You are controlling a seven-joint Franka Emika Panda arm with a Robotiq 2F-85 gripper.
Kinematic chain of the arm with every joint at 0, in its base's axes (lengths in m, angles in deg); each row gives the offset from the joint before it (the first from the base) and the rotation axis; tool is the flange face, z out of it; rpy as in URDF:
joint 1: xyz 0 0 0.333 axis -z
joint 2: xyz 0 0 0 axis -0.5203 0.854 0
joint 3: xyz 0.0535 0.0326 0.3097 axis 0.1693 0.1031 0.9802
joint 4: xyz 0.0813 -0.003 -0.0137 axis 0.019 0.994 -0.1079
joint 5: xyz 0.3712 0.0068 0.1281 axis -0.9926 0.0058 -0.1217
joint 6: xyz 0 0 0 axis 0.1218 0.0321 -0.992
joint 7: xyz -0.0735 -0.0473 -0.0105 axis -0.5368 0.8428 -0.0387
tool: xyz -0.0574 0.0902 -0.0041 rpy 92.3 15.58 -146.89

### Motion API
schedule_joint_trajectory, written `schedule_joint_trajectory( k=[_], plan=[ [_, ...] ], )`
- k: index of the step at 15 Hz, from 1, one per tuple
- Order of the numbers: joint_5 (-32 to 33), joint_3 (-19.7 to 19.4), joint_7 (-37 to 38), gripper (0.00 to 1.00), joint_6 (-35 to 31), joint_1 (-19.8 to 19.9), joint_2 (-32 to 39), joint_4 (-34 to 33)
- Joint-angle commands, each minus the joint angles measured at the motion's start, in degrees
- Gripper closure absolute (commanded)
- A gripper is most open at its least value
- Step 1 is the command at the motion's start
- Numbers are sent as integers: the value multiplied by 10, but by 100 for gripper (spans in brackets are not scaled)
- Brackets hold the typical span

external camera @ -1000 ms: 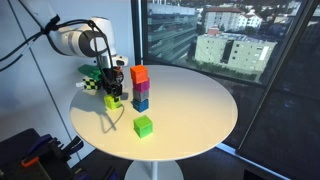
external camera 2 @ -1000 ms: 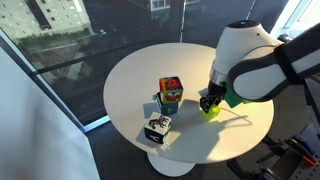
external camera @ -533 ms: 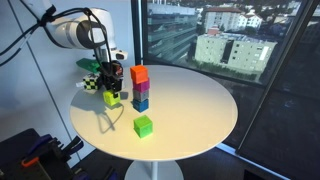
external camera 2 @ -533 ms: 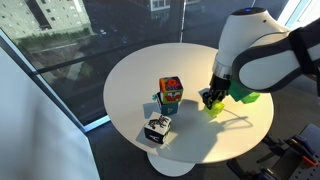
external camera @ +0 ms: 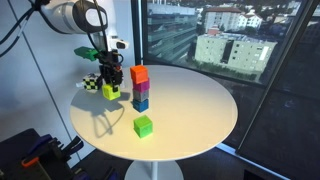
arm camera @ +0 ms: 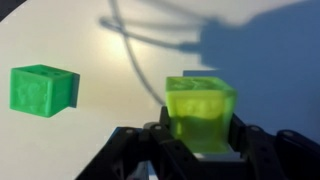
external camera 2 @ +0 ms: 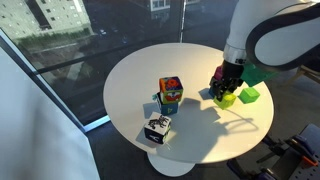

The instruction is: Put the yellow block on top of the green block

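Observation:
My gripper (external camera: 110, 84) is shut on the yellow block (external camera: 110, 92) and holds it above the table, left of the cube stack. In an exterior view the gripper (external camera 2: 224, 88) and the yellow block (external camera 2: 227, 99) hang close beside the green block (external camera 2: 249, 94). The green block (external camera: 143, 125) rests alone on the table near the front edge. In the wrist view the yellow block (arm camera: 200, 108) sits between my fingers, the gripper (arm camera: 200, 138) at the bottom edge, and the green block (arm camera: 42, 90) lies on the table to the left.
A stack of orange, magenta, grey and blue cubes (external camera: 140, 88) stands mid-table, also in an exterior view (external camera 2: 171, 95). A black-and-white patterned cube (external camera: 92, 84) lies near the table (external camera: 200, 110) edge, also in an exterior view (external camera 2: 157, 129). Windows lie behind.
My gripper has risen with the yellow block in it, lifting it off the table. The green block and the stack have not moved.

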Motion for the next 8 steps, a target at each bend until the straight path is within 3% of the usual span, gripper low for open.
schedule_joint_trajectory(
  k=[1, 8],
  plan=[
    [11, 0, 1, 72, 42, 18, -42, 7],
    [24, -14, -8, 72, 77, 56, -75, 13]
  ],
)
